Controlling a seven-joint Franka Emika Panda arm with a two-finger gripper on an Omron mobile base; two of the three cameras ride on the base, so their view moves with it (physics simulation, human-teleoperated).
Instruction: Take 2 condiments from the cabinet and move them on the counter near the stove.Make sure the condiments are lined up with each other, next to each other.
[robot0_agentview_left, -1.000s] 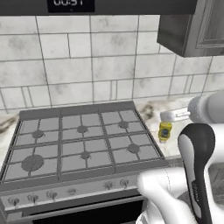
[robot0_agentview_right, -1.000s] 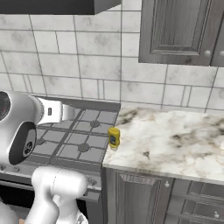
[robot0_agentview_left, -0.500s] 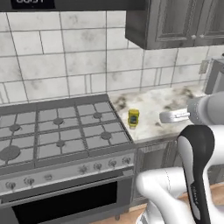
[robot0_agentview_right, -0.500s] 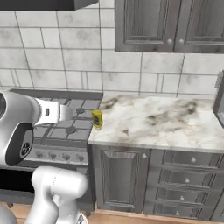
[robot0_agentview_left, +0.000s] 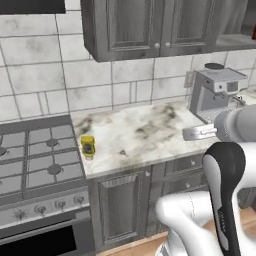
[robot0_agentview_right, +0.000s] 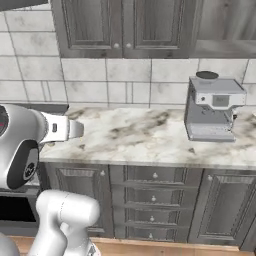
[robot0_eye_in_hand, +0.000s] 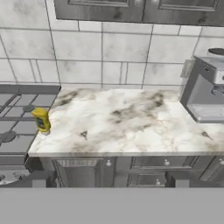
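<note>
- Condiments first: one is out, the yellow squeeze bottle (robot0_agentview_left: 88, 146), upright on the counter (robot0_agentview_left: 145, 132) at its left edge, just beside the stove (robot0_agentview_left: 35, 160); that spot looks like the start of the row, since the task wants both bottles near the range
- Nearest to the cameras, the gripper (robot0_eye_in_hand: 109, 178) hangs off the front of the counter, over the lower doors and drawers; in the hand view its two dark tips stand well apart with nothing between them, so it is wide open and empty
- I judge that spread to be readiness for a fresh pick, not a grip
- Across the slab to the right stands one boxy coffee machine (robot0_agentview_right: 214, 107), well apart from the yellow bottle, which leaves bare marble beside the bottle for a neighbour
- Behind, the tiled wall rises to the cabinet (robot0_agentview_right: 125, 27); two raised-panel doors are shut, each with a round knob near the lower edge
- Right of those doors the left base view shows part of a shelf compartment (robot0_agentview_left: 235, 22); what stands in it I cannot tell
- Count: one condiment on the counter, none in the fingers, and the red sauce bottle yet to be fetched
- My reading is half done, with the second bottle to go close beside the yellow one
</note>
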